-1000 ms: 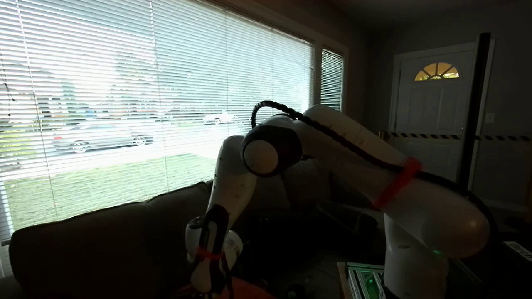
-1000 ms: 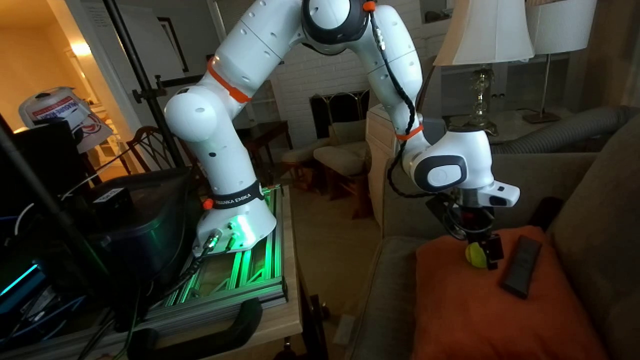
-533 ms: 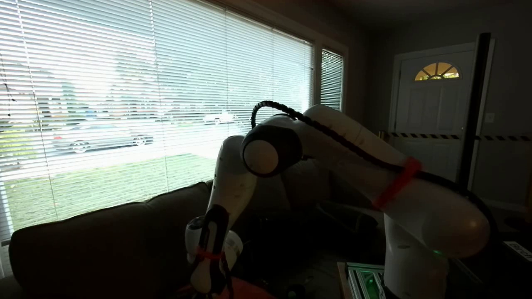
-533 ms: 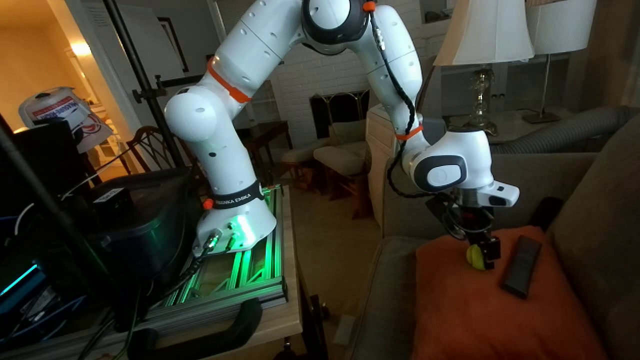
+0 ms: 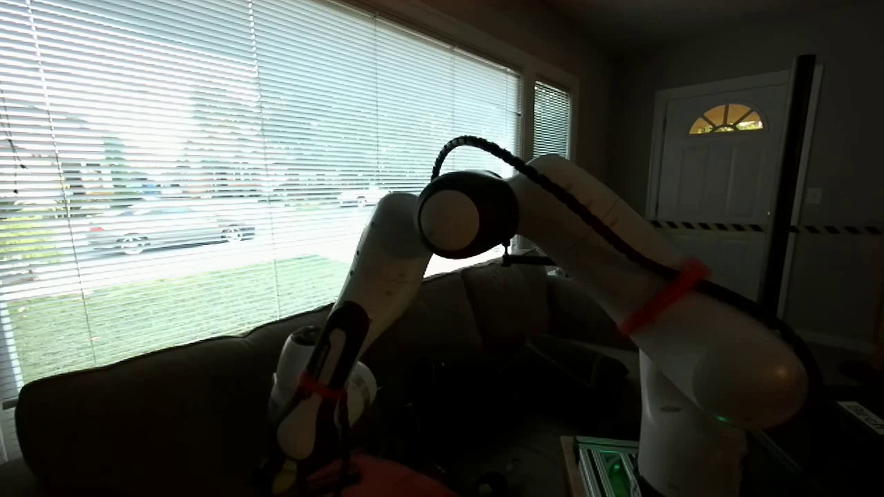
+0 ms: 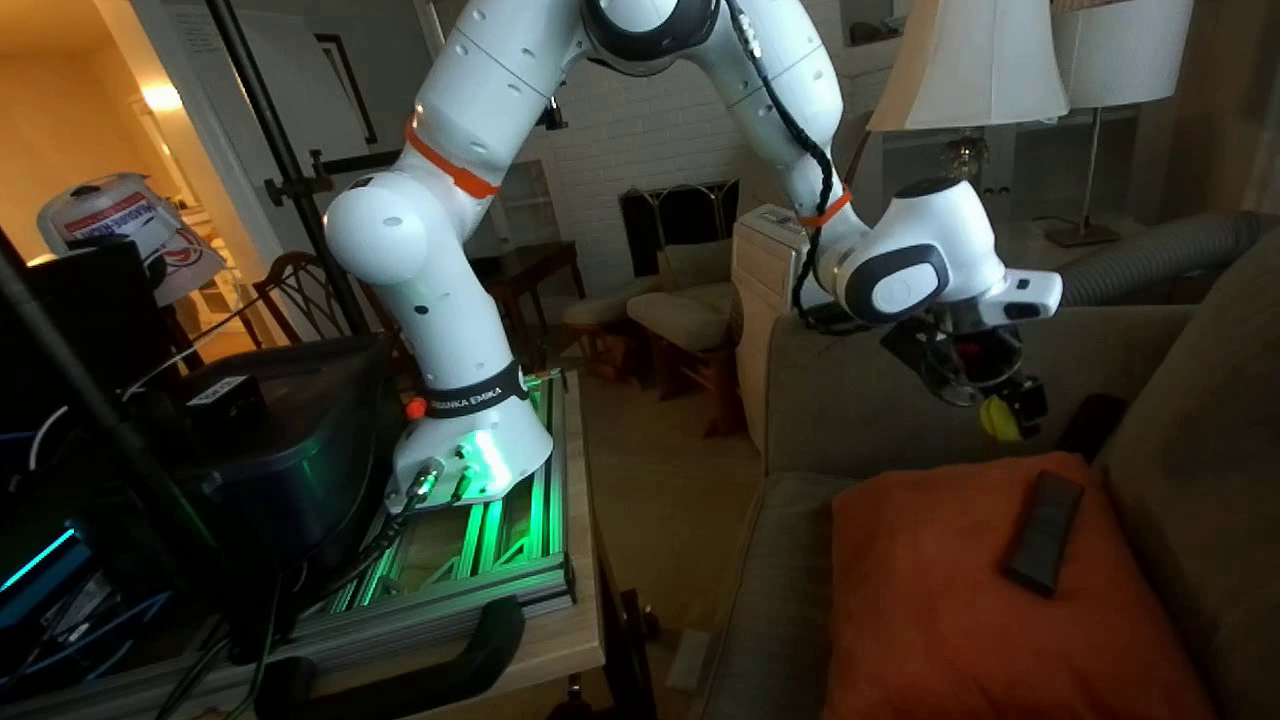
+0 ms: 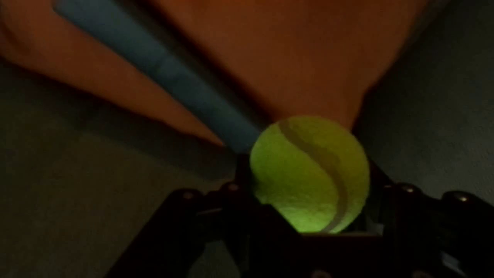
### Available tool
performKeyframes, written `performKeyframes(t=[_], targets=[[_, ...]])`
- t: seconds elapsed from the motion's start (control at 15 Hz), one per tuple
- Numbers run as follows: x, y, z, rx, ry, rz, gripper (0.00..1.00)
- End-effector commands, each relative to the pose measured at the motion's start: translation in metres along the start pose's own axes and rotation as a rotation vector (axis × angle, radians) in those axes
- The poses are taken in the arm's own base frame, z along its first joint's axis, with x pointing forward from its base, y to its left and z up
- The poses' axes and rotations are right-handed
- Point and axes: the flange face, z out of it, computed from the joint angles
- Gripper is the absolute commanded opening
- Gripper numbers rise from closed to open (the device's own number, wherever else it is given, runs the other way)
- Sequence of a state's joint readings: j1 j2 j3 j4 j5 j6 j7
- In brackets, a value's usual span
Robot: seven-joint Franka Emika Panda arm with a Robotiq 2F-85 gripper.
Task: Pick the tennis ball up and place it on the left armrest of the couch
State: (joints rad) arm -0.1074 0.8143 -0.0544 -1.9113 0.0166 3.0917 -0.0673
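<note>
The yellow-green tennis ball [image 7: 308,173] fills the space between the dark fingers of my gripper [image 7: 309,175] in the wrist view, with a finger against each side. In an exterior view the ball [image 6: 998,418] hangs above the far edge of the orange pillow, touching nothing beneath. My gripper [image 6: 1012,408] is tilted, partly hiding it. The other exterior view is too dark to show the grip well. At the couch's far end stands a grey-brown armrest [image 6: 815,390], on the left as seen from the robot's base; the ball is in front of it and lower than its top.
A black remote [image 6: 1045,535] lies on the orange pillow [image 6: 970,610]. Another dark object [image 6: 1092,425] leans where armrest and couch back [image 6: 1230,420] meet. Beyond the armrest stand a lamp [image 6: 965,70] and a grey hose [image 6: 1170,255]. The window blinds [image 5: 207,172] run behind the couch.
A second ago the ball sat low at the pillow between my fingers. The jaws have closed on it, and arm and ball have risen and shifted toward the far armrest and couch back.
</note>
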Motion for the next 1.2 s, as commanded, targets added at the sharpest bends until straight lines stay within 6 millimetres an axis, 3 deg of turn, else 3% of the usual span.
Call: performKeyframes(t=[0.0, 0.2, 0.27, 0.33, 0.8, 0.87, 1.13], targets=[[0.058, -0.032, -0.043, 0.097, 0.182, -0.018, 0.42], [0.101, -0.072, -0.068, 0.253, 0.271, 0.033, 0.42], [0.084, -0.066, -0.066, 0.177, 0.230, 0.003, 0.42], [0.091, -0.074, -0.073, 0.202, 0.246, 0.005, 0.67], [0.086, -0.065, -0.066, 0.180, 0.233, 0.004, 0.67], [0.086, -0.065, -0.066, 0.180, 0.233, 0.004, 0.42], [0.096, -0.097, -0.033, 0.262, 0.231, -0.029, 0.42]])
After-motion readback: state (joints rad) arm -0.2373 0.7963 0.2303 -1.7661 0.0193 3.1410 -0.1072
